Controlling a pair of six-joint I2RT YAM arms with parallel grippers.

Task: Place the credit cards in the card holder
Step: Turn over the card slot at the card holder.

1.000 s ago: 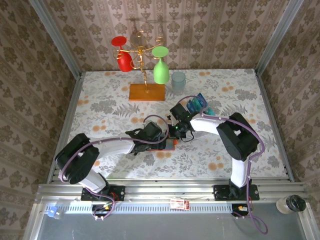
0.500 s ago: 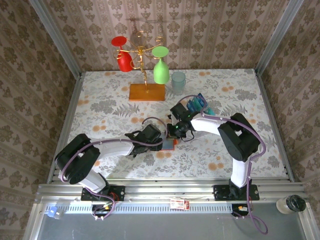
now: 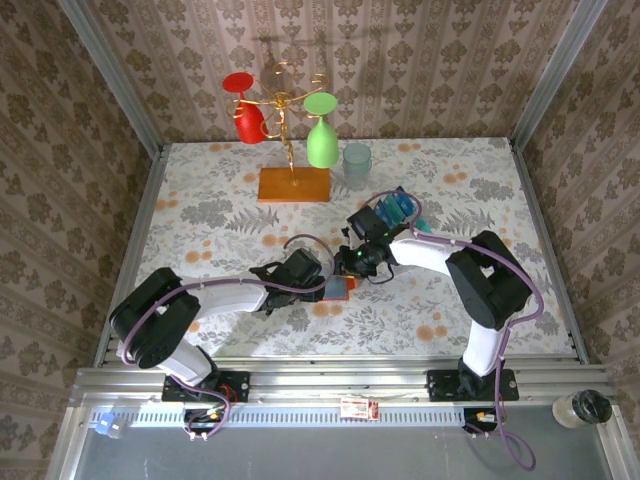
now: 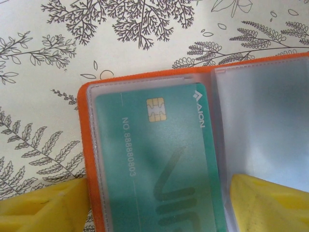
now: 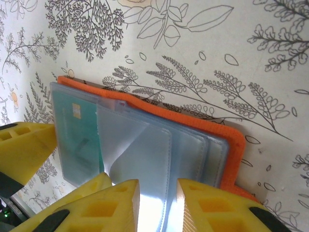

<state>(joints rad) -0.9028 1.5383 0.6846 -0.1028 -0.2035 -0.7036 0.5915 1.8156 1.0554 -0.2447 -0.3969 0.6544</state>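
Observation:
The orange card holder [image 3: 340,288] [image 4: 87,145] [image 5: 231,140] lies open on the flowered table. A teal credit card [image 4: 164,159] [image 5: 79,130] sits inside its left clear sleeve. My left gripper [image 3: 322,277] [image 4: 159,210] is open, one yellow finger [image 4: 43,208] on the table beside the orange edge, the other over the right-hand sleeves. My right gripper [image 3: 352,262] [image 5: 157,208] has its jaws slightly apart around a raised clear sleeve [image 5: 140,154], not pinching it. More blue and teal credit cards [image 3: 395,208] lie behind the right arm.
A wooden stand base [image 3: 293,184] at the back carries a red glass [image 3: 245,112] and a green glass [image 3: 320,138]. A clear cup [image 3: 356,163] stands beside it. Papered walls close the table on three sides.
My right gripper's jaws have parted from shut and its arm has shifted slightly right. My left gripper's jaws narrowed a little about a second ago, then held still.

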